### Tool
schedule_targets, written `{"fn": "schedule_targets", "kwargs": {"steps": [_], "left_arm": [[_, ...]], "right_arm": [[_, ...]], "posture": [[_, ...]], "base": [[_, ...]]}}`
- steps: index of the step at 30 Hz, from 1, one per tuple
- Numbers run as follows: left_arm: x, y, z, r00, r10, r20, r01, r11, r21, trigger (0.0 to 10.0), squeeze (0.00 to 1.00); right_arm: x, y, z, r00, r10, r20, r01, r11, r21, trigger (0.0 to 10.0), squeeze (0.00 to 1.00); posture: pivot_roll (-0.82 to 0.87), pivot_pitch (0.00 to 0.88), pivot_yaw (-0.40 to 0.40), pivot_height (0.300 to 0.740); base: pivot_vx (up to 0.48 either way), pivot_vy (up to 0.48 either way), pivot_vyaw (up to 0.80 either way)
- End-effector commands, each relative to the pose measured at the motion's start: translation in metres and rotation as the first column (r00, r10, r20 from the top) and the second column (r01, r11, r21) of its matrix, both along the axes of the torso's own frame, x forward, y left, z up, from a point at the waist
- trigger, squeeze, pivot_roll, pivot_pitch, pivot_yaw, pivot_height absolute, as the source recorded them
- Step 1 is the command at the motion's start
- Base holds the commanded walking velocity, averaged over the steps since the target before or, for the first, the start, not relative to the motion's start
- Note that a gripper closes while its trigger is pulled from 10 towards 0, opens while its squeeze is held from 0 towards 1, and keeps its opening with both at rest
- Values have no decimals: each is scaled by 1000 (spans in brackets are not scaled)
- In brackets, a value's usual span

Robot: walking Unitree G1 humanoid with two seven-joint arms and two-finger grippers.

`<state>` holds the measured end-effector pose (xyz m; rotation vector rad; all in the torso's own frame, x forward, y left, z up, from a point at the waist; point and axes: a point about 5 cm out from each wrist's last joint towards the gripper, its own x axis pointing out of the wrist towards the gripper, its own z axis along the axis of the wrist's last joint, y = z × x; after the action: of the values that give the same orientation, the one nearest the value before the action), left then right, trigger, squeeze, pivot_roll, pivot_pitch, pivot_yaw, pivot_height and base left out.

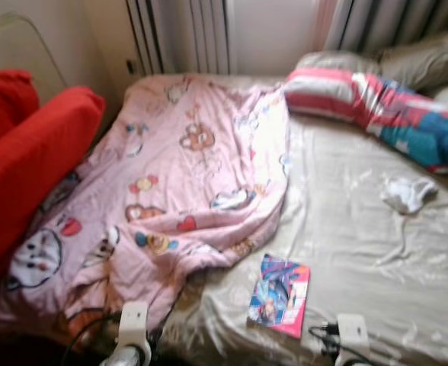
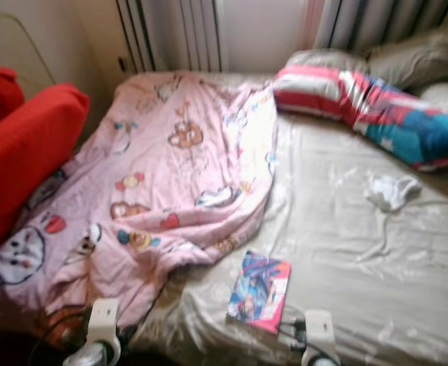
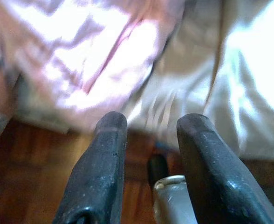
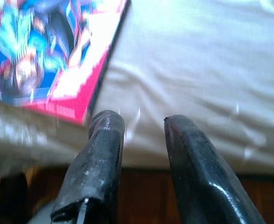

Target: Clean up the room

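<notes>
- I am standing at the beige-sheeted bed (image 1: pixel 346 252), both jaws parted and empty.
- Next, I am judging, my right gripper (image 4: pixel 139 123) is reaching for the glossy pink-and-blue comic book (image 1: pixel 279 295).

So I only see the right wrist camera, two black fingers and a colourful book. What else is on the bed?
Observer: A pink cartoon blanket lies crumpled over the bed's left half.
Operator: Any clothes to pick up?
Observer: A small white sock lies on the beige sheet, far right of the book.
Operator: Where's the other gripper?
Observer: The left gripper hovers open by the blanket's near edge, holding nothing.
</notes>
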<state>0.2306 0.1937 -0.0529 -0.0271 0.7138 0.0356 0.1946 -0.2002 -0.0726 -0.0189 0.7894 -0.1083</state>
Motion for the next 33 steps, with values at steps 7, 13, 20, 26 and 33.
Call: {"fn": "schedule_targets", "kwargs": {"steps": [7,13,20,26,33], "left_arm": [[32,-3,29,977,0,214,6,1000,-28,10000,0],[47,-10,49,933,-16,358,35,998,-48,10000,0],[53,-16,59,905,-24,425,58,996,-67,10000,0],[60,-21,65,892,-40,450,81,994,-73,10000,0],[65,-23,71,883,-30,468,81,993,-88,10000,0]], "right_arm": [[39,8,26,978,5,209,-8,1000,15,10000,0],[62,10,51,922,31,386,-41,999,16,10000,0],[73,18,65,877,83,473,-88,996,-13,10000,0],[79,20,67,886,57,459,-62,998,-5,10000,0],[83,24,72,873,69,482,-81,997,3,10000,0]], "posture": [[-54,107,45,740],[-67,125,42,740],[-68,142,38,740],[-75,149,39,736],[-75,148,39,686]], "base": [[0,0,0],[0,0,0],[0,0,0],[0,0,0],[0,0,0]]}}
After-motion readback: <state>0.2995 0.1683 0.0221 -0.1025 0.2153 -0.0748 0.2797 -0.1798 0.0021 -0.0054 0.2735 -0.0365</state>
